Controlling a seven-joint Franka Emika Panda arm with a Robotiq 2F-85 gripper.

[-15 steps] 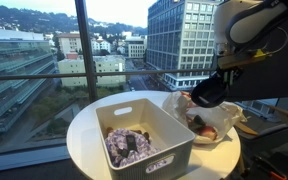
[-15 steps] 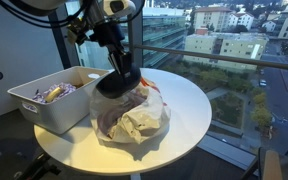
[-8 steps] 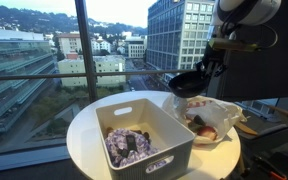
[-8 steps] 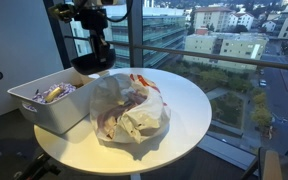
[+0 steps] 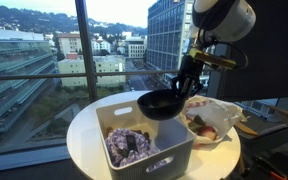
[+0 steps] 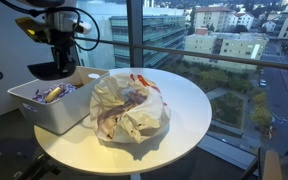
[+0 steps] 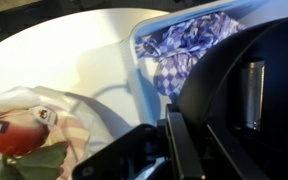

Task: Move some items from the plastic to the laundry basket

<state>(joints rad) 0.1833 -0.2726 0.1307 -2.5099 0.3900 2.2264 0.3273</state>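
Black bowl hangs by its rim from the tightly closed end effector, right over the white laundry basket. The plastic bag lies beside the end effector on the round surface.

In an exterior view, the end effector holds the black bowl above the laundry basket.

In the wrist view, a blue checked cloth lies in the laundry basket under the end effector.

The bowl runs off the wrist view's right edge; gripper fingertips merge darkly with it; red fruit and green leaves show in the bag.
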